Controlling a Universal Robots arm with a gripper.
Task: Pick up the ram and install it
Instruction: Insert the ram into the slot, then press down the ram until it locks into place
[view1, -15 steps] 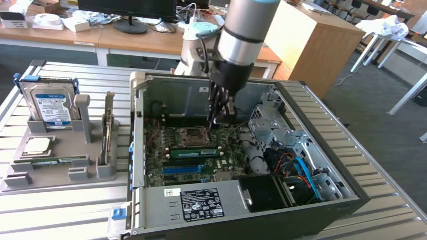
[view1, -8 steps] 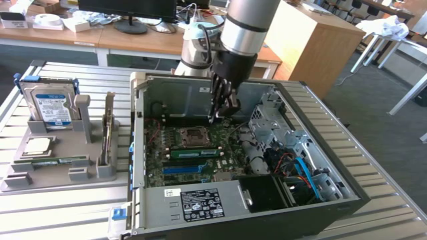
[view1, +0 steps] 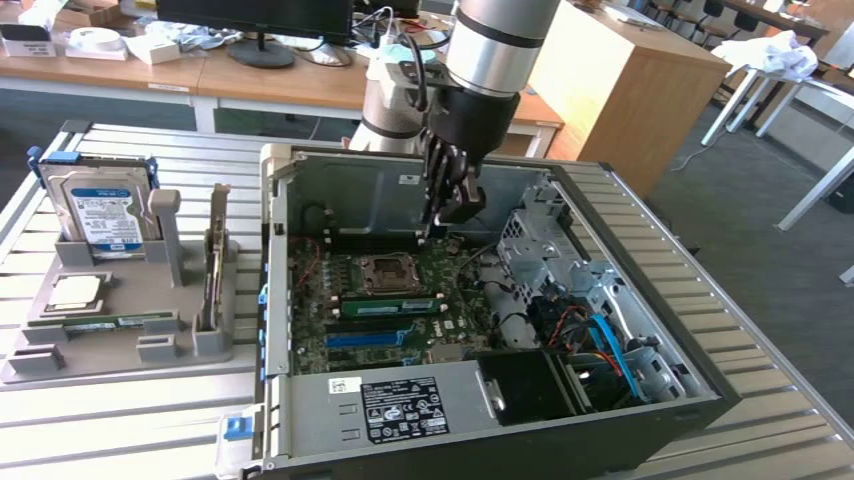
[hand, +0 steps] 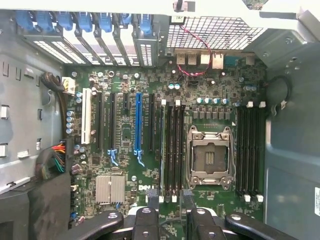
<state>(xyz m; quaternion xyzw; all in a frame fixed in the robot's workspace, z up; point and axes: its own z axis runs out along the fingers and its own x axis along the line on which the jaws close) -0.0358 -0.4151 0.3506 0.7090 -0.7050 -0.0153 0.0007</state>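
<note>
Closest in the exterior view, a grey power supply (view1: 400, 405) with a black-and-white label fills the front of the open computer case (view1: 374, 190), which lies on its side on a slatted metal desk (view1: 120, 430). Just behind it the motherboard (view1: 400, 320) lies flat, with a bright blue slot (view1: 380, 338) nearest. Next comes the ram (view1: 387, 304), a thin green strip seated on edge in a memory slot just beside the empty processor socket (view1: 387, 270). In the wrist view the ram (hand: 163, 145) stands in the outermost of the slots flanking the socket (hand: 209, 157), with the blue slot (hand: 138, 125) further off. The gripper (view1: 447, 215) hangs over the board, above the ram and apart from it. Its jaws stand part open with nothing between them, and the wrist view shows the black fingers (hand: 145, 222) spread over the board edge. Toward the exterior view's left, a grey holder (view1: 120, 355) carries a square silver processor chip (view1: 76, 292), a greenish strip (view1: 120, 322) lying flat and an upright hard drive (view1: 100, 205). Beyond stand wooden furniture (view1: 627, 90) and a monitor (view1: 254, 15).
</note>
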